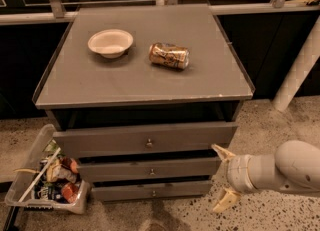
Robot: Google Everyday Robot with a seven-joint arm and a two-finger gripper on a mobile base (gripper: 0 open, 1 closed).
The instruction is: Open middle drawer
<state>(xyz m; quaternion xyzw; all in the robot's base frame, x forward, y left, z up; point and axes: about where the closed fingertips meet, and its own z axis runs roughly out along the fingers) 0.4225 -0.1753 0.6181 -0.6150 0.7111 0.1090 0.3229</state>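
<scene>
The grey cabinet has three drawers in its front. The middle drawer (120, 171) is a wide grey flat front with a small round metal knob (152, 172) at its centre, and it sits flush between the top drawer (100, 142) and the bottom drawer (125, 192). My gripper (223, 178) is at the lower right, just off the right end of the middle drawer. Its two pale fingers are spread wide apart, one high and one low, with nothing between them. It does not touch the drawer.
A white bowl (110, 42) and a brown can lying on its side (169, 55) rest on the cabinet top (200, 82). A clear bin (30, 177) of snack packets stands on the speckled floor at the lower left. A white pole (299, 65) leans at the right.
</scene>
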